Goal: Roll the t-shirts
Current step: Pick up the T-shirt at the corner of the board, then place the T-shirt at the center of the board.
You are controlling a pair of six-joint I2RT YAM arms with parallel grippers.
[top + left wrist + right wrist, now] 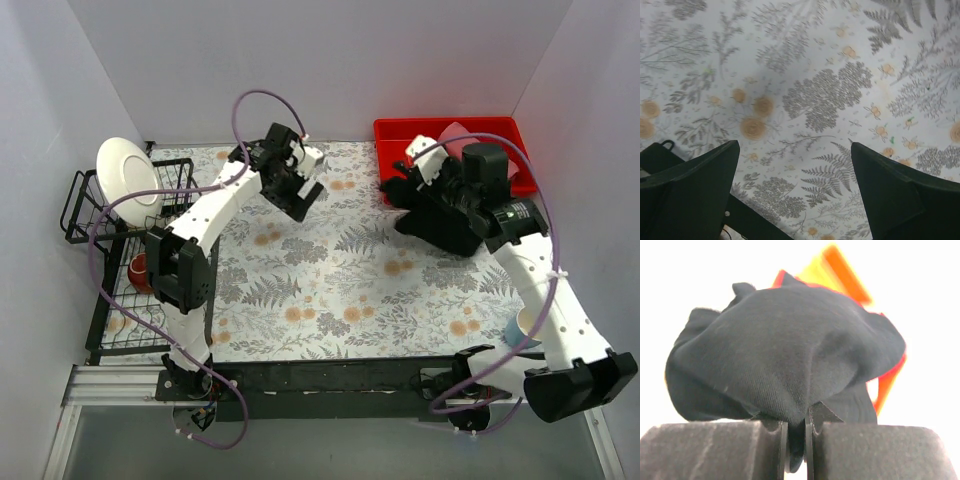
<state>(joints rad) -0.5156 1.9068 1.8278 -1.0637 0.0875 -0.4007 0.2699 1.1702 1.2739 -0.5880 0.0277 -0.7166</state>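
Note:
The black t-shirt hangs from my right gripper above the right rear of the table, in front of the red bin. In the right wrist view its dark cloth bulges over my right gripper, which is shut on a fold of it. A salmon-pink t-shirt shows inside the bin behind the right arm. My left gripper hovers over the rear middle of the table. In its own view the left gripper is open, with only the floral cloth between the fingers.
A floral tablecloth covers the table. A black wire dish rack stands at the left with a white plate and a red object in it. A pale blue cup sits by the right arm.

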